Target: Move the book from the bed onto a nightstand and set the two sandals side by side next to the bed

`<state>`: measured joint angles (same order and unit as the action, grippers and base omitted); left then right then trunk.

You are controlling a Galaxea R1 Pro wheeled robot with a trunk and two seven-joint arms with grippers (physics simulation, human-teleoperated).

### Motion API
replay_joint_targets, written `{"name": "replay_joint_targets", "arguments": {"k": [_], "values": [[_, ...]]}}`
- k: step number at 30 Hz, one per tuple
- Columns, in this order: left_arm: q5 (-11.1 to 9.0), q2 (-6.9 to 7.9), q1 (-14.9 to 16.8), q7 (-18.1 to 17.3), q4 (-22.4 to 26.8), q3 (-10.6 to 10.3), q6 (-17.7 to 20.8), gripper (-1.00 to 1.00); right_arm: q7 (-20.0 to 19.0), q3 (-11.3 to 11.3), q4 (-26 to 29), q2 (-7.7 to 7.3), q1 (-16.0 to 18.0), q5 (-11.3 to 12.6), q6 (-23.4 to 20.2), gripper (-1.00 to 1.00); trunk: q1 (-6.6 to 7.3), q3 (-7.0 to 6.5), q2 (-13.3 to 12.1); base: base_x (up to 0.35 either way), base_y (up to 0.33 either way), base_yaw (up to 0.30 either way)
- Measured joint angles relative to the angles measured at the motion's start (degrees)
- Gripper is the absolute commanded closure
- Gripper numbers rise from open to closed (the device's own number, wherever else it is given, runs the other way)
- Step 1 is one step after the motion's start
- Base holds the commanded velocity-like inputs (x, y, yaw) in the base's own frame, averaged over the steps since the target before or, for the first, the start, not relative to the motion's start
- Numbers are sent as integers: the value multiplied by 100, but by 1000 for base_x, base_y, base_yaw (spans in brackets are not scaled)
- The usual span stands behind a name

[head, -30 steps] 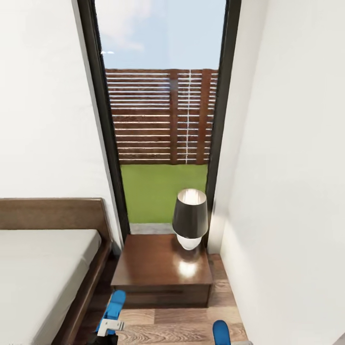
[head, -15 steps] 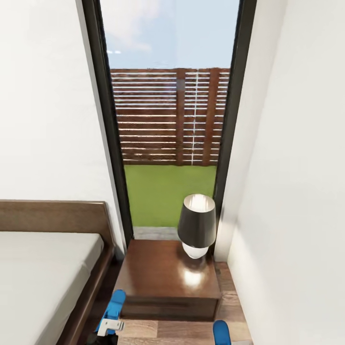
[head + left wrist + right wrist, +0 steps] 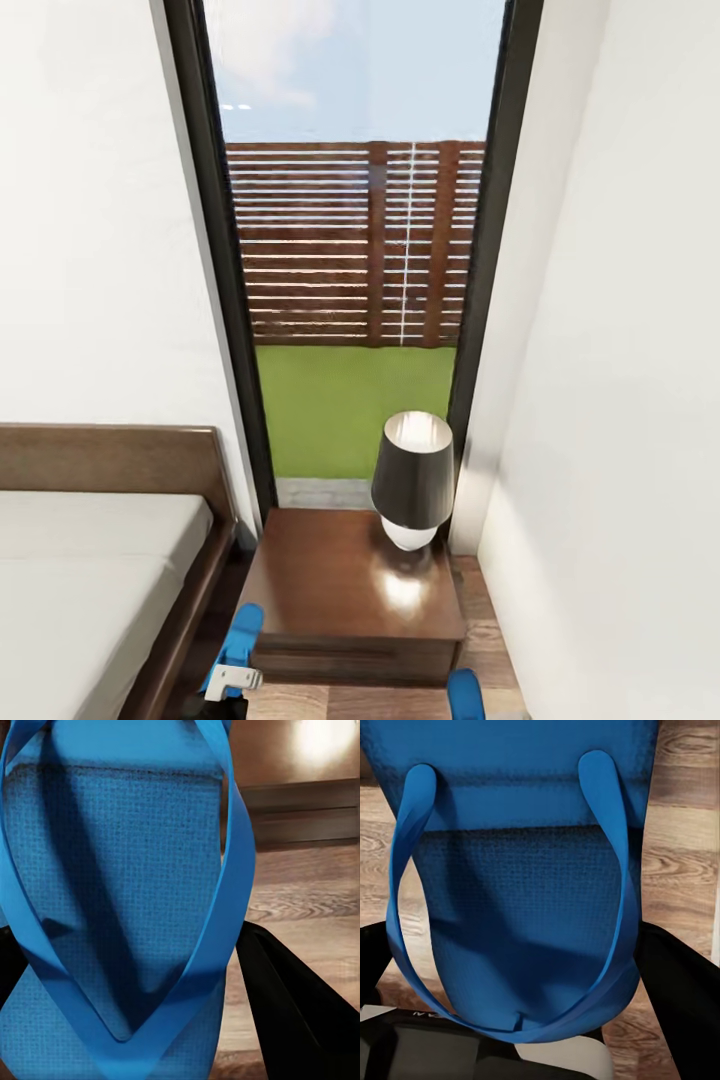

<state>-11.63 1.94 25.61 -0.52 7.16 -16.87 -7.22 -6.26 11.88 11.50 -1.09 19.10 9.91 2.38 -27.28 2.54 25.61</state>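
Observation:
My left gripper (image 3: 127,967) is shut on one bright blue sandal (image 3: 120,870), its black fingers (image 3: 289,1009) on either side of the sole. In the head view that sandal (image 3: 240,640) hangs at the bottom edge, between the bed (image 3: 90,580) and the nightstand (image 3: 350,590). My right gripper (image 3: 525,967) is shut on the other sandal (image 3: 517,892), over the plank floor. The tip of that sandal (image 3: 465,695) shows in front of the nightstand's right corner. The book is out of view.
A lamp (image 3: 412,480) with a dark shade stands on the nightstand's far right. Behind it is a tall window (image 3: 350,250) looking onto grass and a fence. A white wall (image 3: 620,400) closes the right side. A narrow strip of wood floor (image 3: 340,705) lies before the nightstand.
The whole head view has shifted, so the camera moved: nightstand and lamp now sit lower and slightly to the right. Both sandals stay held in the grippers.

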Motion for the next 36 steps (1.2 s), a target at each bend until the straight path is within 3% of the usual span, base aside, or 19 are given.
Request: {"name": "replay_joint_targets", "arguments": {"k": [25, 36], "values": [[-17, -51, 0, 19, -21, 17, 65, 100, 17, -16, 3, -17, 0, 33, 4, 100, -1, 0, 0, 44, 0, 0], [-26, -136, -19, 45, -425, 31, 148, 100, 19, -18, -6, -18, -4, 24, -3, 100, -1, 0, 0, 0, 0, 0]]}}
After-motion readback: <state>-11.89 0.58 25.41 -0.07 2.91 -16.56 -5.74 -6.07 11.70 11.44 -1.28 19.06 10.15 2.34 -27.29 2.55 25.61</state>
